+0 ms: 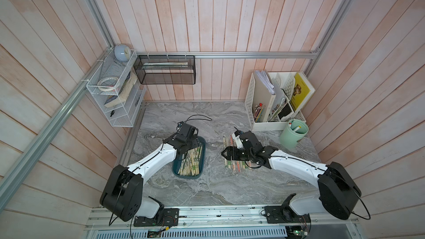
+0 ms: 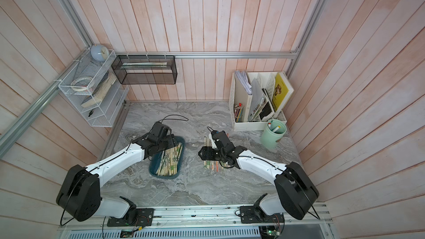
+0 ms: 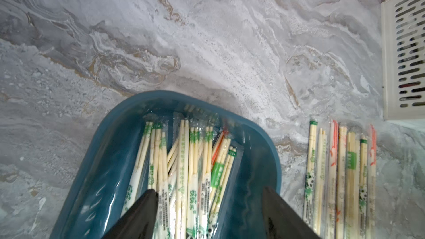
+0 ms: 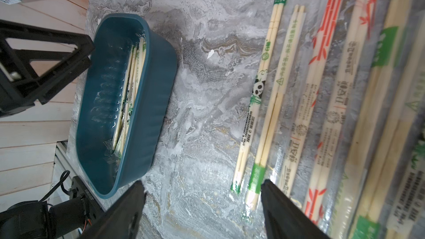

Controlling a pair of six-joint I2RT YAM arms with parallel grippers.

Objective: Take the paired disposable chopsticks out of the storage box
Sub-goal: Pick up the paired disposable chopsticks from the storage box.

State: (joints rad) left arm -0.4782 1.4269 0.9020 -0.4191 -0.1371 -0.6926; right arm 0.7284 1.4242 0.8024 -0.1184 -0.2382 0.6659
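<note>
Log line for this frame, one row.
left gripper open over storage box | right gripper open by laid-out chopsticks | chopsticks in box: many

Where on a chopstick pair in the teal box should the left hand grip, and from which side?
Probably mid-length on a topmost pair of the paired disposable chopsticks, coming straight down from above. They lie flat and lengthwise in the storage box, whose walls block a sideways approach. The open left hand hangs over the pile, set to close across the sticks' width.
</note>
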